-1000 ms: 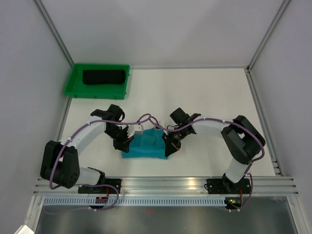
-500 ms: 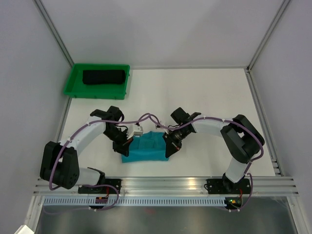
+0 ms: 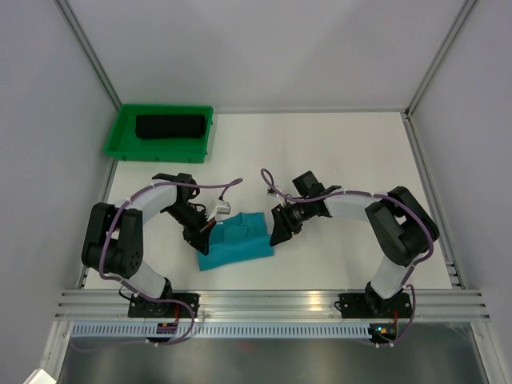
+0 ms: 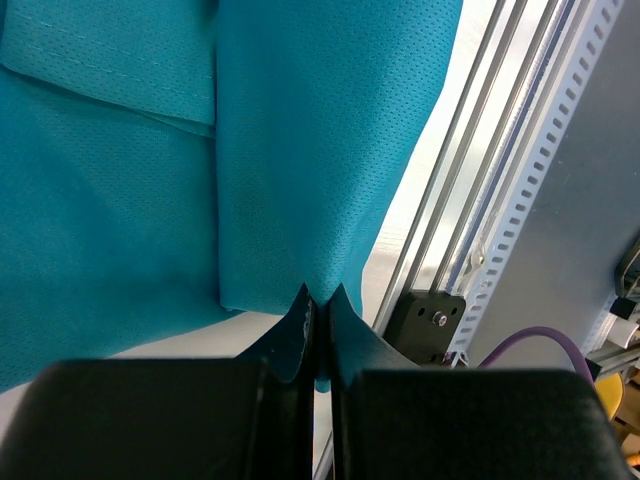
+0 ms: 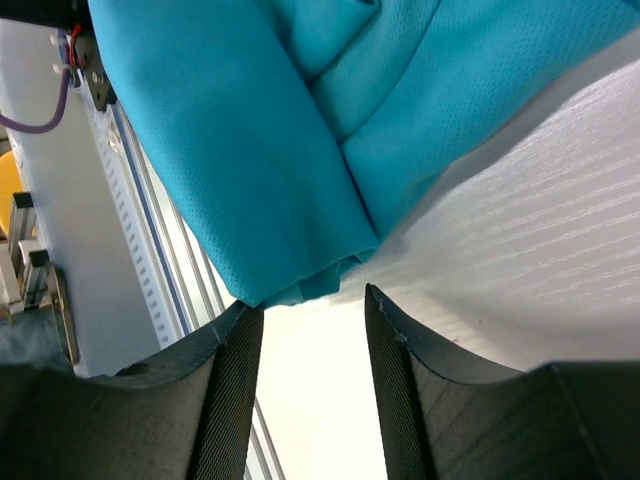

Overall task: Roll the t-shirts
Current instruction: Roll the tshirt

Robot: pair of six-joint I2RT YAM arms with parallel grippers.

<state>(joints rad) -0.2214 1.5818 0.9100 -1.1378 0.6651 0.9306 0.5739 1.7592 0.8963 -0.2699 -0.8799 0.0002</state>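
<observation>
My left gripper (image 4: pixel 318 298) is clenched on the edge of the t-shirt (image 3: pixel 236 240). My right gripper (image 5: pixel 308 300) is released at its 3 o'clock side. The t-shirt lies folded flat toward 6 o'clock of the table (image 3: pixel 344 160), not yet rolled. I judge all the rolling remains.

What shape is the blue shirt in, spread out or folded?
Folded. The shirt is a compact layered block, and both wrist views show cloth edges lapped over each other. It is not rolled yet.
</observation>
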